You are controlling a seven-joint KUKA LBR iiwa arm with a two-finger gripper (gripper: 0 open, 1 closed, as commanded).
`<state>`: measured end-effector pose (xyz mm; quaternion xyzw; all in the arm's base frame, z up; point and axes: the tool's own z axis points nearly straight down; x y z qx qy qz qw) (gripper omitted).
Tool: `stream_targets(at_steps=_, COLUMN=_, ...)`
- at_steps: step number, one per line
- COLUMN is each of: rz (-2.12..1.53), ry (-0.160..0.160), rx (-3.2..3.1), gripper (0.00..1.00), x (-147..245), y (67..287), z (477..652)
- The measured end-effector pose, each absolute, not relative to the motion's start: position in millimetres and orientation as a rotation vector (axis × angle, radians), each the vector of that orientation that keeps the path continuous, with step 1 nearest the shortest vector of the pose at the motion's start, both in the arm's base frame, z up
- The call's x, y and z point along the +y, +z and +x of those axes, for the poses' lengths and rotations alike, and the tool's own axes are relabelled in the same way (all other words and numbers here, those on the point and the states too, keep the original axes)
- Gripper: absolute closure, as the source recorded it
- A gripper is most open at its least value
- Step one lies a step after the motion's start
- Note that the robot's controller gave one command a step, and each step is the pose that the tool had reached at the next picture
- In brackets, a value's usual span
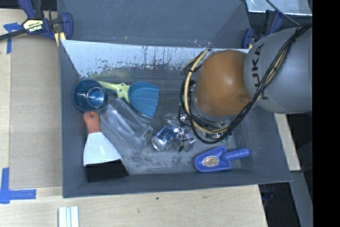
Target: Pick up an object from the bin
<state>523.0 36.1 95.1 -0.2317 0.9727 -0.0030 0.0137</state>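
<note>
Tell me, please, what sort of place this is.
Likely a robot grasping lab: a KUKA arm reaches into a grey metal bin of loose oddments, a blue scoop and blue cup among them.

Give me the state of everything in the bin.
clear bottle: on its side
shiny blue thing: lying at the bottle's end
gripper: low over the shiny blue thing
blue cup: mouth towards camera
blue brush: lying flat
white scraper: lying flat
blue scoop: lying flat, apart
</note>
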Motion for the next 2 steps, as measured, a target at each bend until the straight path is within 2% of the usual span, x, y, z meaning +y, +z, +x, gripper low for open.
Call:
stream_targets(at_steps=1, rz=-0.721, ry=-0.01, rx=3.027, gripper=1.0, x=36, y=124, z=523.8)
stream_targets(at_steps=2, rz=-0.72, ry=-0.01, rx=3.025, gripper=1.0, x=36, y=139, z=524.2)
